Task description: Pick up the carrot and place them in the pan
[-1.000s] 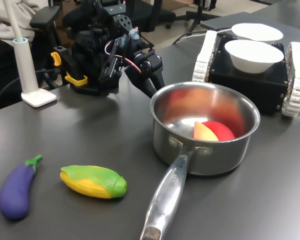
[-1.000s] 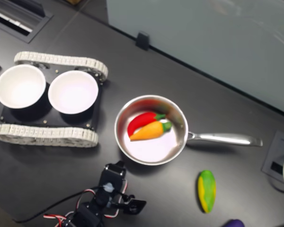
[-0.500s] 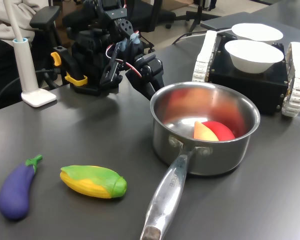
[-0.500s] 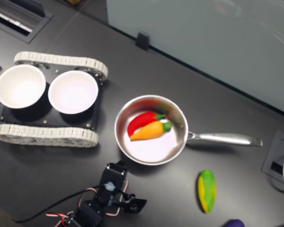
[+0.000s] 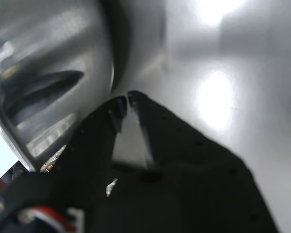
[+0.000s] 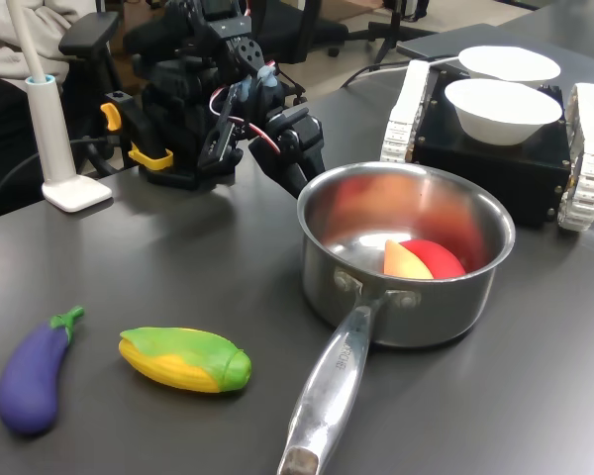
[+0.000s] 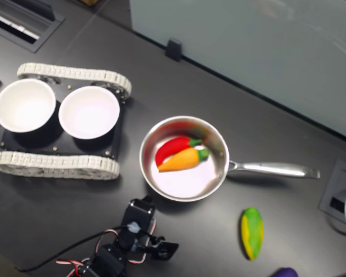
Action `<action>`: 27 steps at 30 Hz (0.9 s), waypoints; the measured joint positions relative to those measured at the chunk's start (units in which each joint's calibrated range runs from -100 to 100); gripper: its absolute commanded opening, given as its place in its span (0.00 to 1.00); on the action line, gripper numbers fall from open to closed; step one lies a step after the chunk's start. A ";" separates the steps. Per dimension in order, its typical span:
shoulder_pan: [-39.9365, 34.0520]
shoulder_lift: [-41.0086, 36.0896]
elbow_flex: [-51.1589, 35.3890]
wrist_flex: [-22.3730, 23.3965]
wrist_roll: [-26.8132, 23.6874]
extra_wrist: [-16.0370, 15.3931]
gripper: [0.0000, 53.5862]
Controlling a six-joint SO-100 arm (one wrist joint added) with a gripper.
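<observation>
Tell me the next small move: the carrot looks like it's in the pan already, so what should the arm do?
Probably just back the gripper off toward its base and stop. The carrot already lies inside the pan beside the red toy. The gripper sits outside the pan's rim; in the wrist view its fingertips nearly meet with nothing between them, so nothing is left to carry.
</observation>
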 measured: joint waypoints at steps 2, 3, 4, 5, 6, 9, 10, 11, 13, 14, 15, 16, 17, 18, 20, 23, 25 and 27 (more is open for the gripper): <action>0.00 0.00 0.00 0.00 0.00 0.00 0.00; 0.00 0.00 0.00 0.00 0.00 0.00 0.00; 0.00 0.00 0.00 0.00 0.00 0.00 0.00; 0.00 0.00 0.00 0.00 0.00 0.00 0.00; 0.00 0.00 0.00 0.00 0.00 0.00 0.00; -0.11 0.00 0.00 0.00 -0.24 0.00 0.00; -0.11 0.00 0.00 0.00 -0.24 0.00 0.00; -0.11 0.00 0.00 0.00 -0.29 0.00 0.00; -0.11 0.00 0.00 0.00 -0.29 0.00 0.00; -0.11 0.00 0.00 0.00 -0.29 0.00 0.00; -0.11 0.00 0.00 0.00 -0.29 0.00 0.00; -0.11 0.00 0.00 0.00 -0.29 0.00 0.00; -0.11 0.00 0.00 0.00 -0.29 0.00 0.00; -0.11 0.00 0.00 0.00 -0.29 0.00 0.00; -0.11 0.00 0.00 0.00 -0.29 0.00 0.00; -0.11 0.00 0.00 0.00 -0.29 0.00 0.00; -0.11 0.00 0.00 0.00 -0.29 0.00 0.00; -0.11 0.00 0.00 0.00 -0.29 0.00 0.00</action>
